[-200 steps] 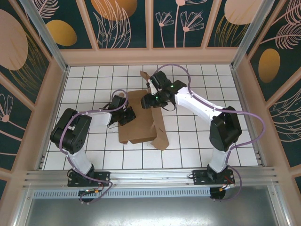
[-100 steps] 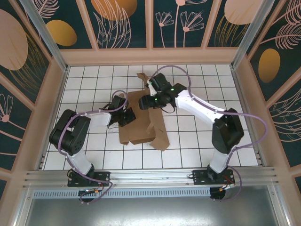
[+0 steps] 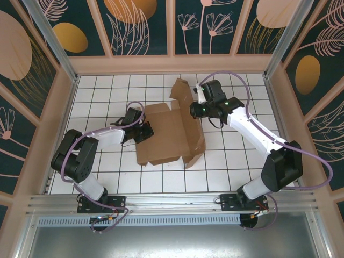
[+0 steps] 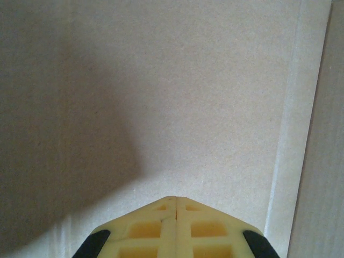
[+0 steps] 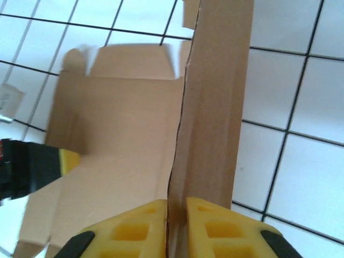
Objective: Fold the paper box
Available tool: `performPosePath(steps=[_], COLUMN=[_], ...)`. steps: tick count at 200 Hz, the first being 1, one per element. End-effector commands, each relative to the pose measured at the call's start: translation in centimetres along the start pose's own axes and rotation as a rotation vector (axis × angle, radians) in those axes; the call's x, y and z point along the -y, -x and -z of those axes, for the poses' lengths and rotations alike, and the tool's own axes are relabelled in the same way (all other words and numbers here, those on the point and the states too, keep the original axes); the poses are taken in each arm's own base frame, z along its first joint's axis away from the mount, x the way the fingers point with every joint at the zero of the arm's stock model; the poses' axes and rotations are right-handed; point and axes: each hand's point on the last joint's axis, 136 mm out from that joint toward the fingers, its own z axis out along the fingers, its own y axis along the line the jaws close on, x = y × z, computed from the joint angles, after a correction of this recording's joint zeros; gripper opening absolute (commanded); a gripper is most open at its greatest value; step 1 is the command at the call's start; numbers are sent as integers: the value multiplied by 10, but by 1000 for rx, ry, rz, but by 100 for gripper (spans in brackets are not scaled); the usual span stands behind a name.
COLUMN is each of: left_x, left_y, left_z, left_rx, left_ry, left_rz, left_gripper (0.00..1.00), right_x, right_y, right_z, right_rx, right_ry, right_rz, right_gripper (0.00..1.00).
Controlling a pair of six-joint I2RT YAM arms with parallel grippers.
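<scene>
The paper box point(image 3: 163, 141) lies in the middle of the white tiled floor, a flat brown cardboard sheet with creases and tabs. Its right flap point(image 3: 192, 129) stands raised on edge, a tab reaching toward the back. My right gripper point(image 3: 195, 110) is shut on the upper edge of that flap; in the right wrist view the yellow fingers point(image 5: 148, 226) pinch the cardboard edge point(image 5: 215, 107) between them. My left gripper point(image 3: 144, 131) is shut, its tip resting on the box's left panel. In the left wrist view the closed fingertips point(image 4: 175, 199) point at bare cardboard point(image 4: 188, 97).
Wooden walls point(image 3: 59, 102) with patterned panels enclose the tiled floor point(image 3: 231, 161) on three sides. An aluminium rail point(image 3: 172, 200) runs along the near edge by the arm bases. My left gripper's black and yellow body point(image 5: 32, 166) shows at the left of the right wrist view.
My right gripper has swung right, closed on the box's right flap and pulled it up and outward. The box's right side now stands raised. The left gripper has stayed on the left panel.
</scene>
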Motion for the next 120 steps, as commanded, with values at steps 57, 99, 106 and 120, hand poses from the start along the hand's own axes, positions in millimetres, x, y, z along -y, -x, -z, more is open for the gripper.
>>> performPosePath(steps=[57, 99, 106, 120], left_x=[11, 16, 15, 13], left_y=[-19, -25, -23, -13], left_z=[14, 12, 13, 21], left_rx=[-29, -41, -31, 16], left_ry=[-119, -155, -141, -105], left_rz=[63, 68, 56, 35], left_gripper=[3, 7, 7, 7], right_x=[17, 20, 31, 50], right_y=[9, 32, 37, 45], right_z=[-42, -81, -85, -84], right_rx=[48, 89, 91, 94], right_ry=[-264, -279, -331, -420], right_rz=[330, 348, 327, 267], right_gripper=[5, 8, 13, 31])
